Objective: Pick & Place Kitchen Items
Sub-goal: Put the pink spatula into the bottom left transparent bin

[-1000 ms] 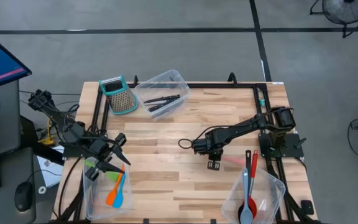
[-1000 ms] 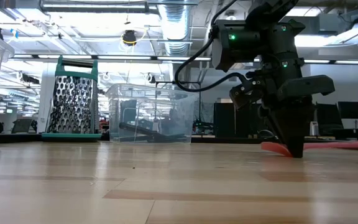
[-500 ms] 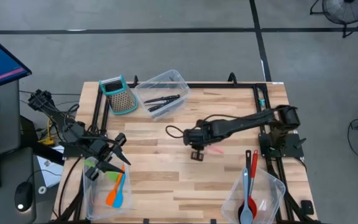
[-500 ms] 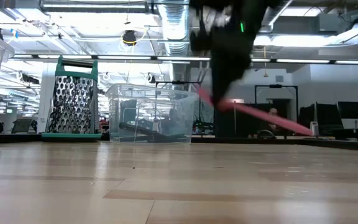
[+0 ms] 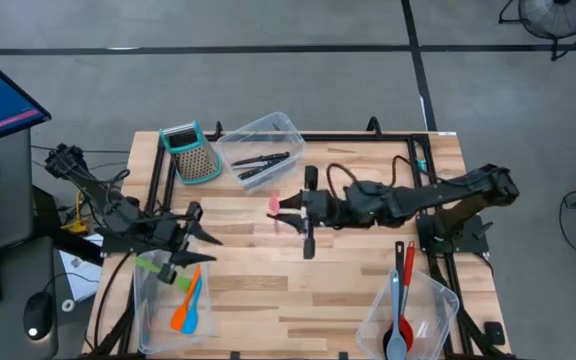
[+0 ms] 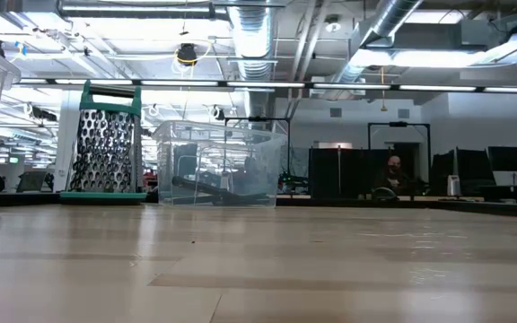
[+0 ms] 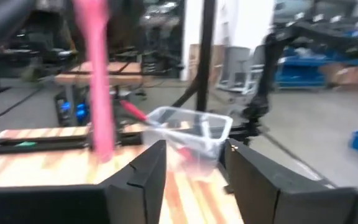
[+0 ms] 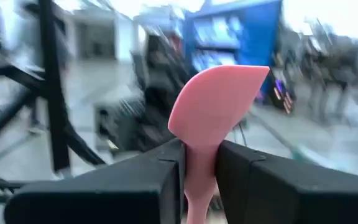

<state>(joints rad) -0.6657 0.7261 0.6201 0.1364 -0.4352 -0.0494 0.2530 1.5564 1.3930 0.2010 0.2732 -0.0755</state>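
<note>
High over the table's middle, my right gripper (image 5: 290, 214) points level toward the table's left edge and is shut on a pink silicone spatula (image 8: 216, 106). The left wrist view shows this spatula (image 7: 98, 81) as a long, roughly upright pink bar. My left gripper (image 5: 201, 238) waits open and level above the near-left tub (image 5: 148, 310), nothing between its fingers (image 7: 138, 180). That tub holds green, orange and blue spatulas (image 5: 188, 300). The low view shows neither gripper. My right gripper pinches the pink spatula's neck (image 8: 199, 165), just below the blade, between its two fingers (image 8: 163, 177). The fingers come level from the table's right and lie across it. The blade (image 8: 219, 102) stands up above the fingers. The spatula is lifted clear of the table.
A metal box grater with a teal top (image 5: 190, 152) stands at the far left, beside a clear tub with black-handled knives (image 5: 261, 158). Another clear tub (image 5: 438, 300) at the near right holds red and grey spoons and a black ladle (image 5: 400, 300). Bare wood (image 5: 298, 290) lies between.
My right gripper has risen from the table with the pink spatula and gone toward the left edge, tipping from pointing down to level. The spatula, lying on the table before, is lifted clear and has swung up. My left gripper has turned slightly toward the table's middle.
</note>
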